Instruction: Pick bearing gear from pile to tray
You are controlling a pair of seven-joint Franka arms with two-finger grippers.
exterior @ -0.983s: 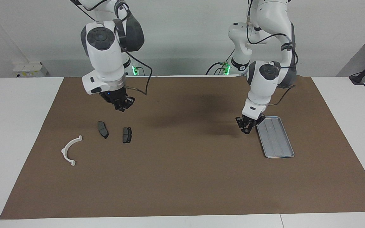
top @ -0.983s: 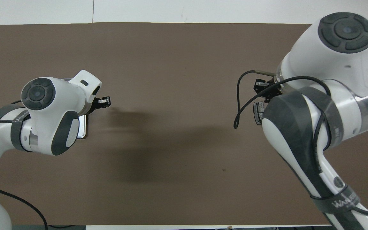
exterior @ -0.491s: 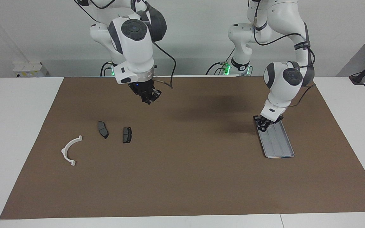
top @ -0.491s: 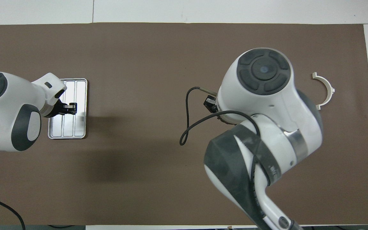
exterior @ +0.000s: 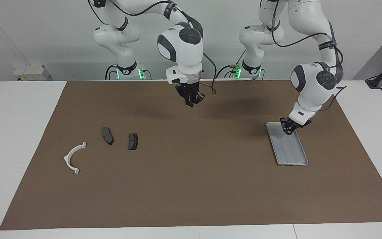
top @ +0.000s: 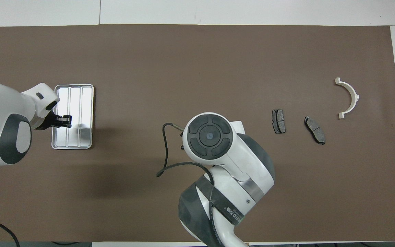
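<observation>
The tray [exterior: 292,152] lies on the brown mat toward the left arm's end. My left gripper [exterior: 289,130] hangs low over the tray's end nearer the robots, also seen from overhead [top: 68,120]. Its fingertips are closed on a small greyish piece, the bearing gear. The pile lies toward the right arm's end: a white half-ring [exterior: 74,157] and two dark brake pads [exterior: 107,135] [exterior: 132,141]. My right gripper [exterior: 191,101] is partly closed, most likely on something small, raised over the mat's middle strip close to the robots. In the overhead view its own wrist hides it.
The brown mat [exterior: 191,186] covers most of the white table. From overhead the half-ring [top: 348,97] and both pads [top: 278,121] [top: 314,125] lie apart from one another. The tray [top: 81,99] holds nothing else that I can see.
The left gripper moved from beside the tray to over it. The right arm swung away from above the brake pads to the mat's middle, uncovering the pile in the overhead view.
</observation>
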